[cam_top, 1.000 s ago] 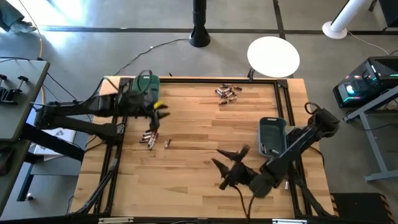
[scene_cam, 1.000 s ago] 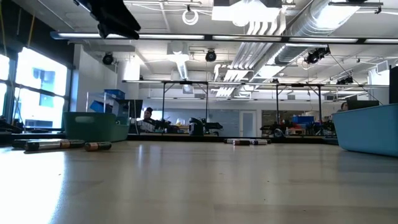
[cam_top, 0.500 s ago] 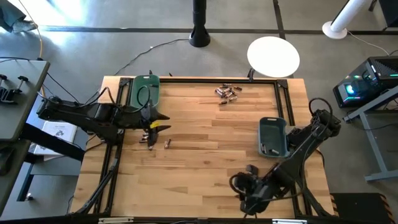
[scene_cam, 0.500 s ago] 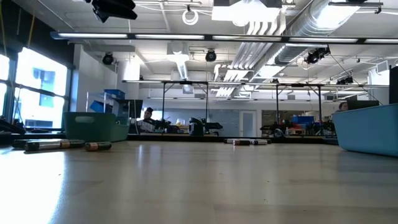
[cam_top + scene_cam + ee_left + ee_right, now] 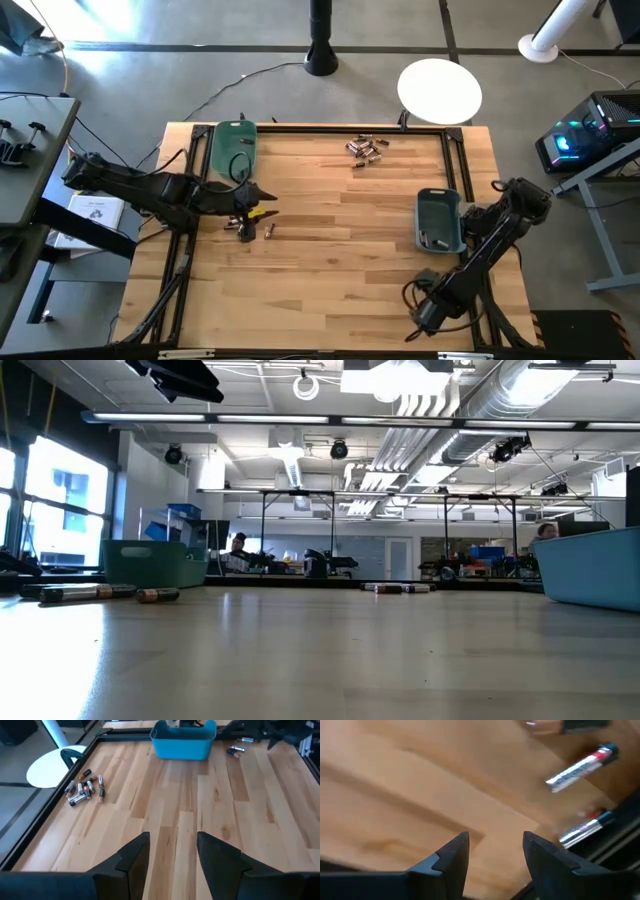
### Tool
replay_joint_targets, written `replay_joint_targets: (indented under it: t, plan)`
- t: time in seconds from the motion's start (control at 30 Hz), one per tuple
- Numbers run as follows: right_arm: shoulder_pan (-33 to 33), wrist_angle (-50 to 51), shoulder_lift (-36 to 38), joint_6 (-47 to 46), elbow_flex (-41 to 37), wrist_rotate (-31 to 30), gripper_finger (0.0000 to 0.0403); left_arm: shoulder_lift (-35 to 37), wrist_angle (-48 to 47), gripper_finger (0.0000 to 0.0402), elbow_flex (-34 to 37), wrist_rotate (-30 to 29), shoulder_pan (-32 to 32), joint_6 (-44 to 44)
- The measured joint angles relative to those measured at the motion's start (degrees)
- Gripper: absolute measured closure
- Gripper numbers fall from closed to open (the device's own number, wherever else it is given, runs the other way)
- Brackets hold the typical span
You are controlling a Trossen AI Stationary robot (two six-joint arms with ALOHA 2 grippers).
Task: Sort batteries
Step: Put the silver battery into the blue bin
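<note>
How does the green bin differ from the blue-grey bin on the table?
The green bin is dark green; the blue-grey bin is paler. The green bin sits at the table's far left corner; the blue-grey bin by its right edge, farther forward. Both are open rectangular tubs.

The surface (image 5: pixel 330 230) is showing pale wooden planks with a visible grain and a smooth, faintly satin finish, edged by a dark matt metal frame (image 5: pixel 455 170). On it, the batteries (image 5: pixel 366 149) near the frame's far edge are glinting with metallic, glossy casings. The green bin (image 5: pixel 233 145) and the blue-grey bin (image 5: pixel 438 218) beside the frame are looking like smooth moulded plastic. The left end effector (image 5: pixel 171 857) is showing dark, matt plastic-looking fingers.
</note>
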State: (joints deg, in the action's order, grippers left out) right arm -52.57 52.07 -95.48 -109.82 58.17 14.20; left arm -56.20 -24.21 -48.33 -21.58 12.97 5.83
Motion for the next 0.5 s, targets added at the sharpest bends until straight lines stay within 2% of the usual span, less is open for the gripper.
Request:
replay_joint_targets:
  t: [0.37, 0.5]
  plan:
    - [-0.37, 9.29, 0.00, -4.55, -0.92, 2.52, 0.0222, 0.01, 1.86, 0.0243, 0.83, -0.11, -0.02, 0.02]
    - [-0.36, 10.65, 0.04, -2.35, -0.92, 2.35, 0.0222, 0.01, 1.86, 0.0243, 0.84, -0.13, -0.04, 0.06]
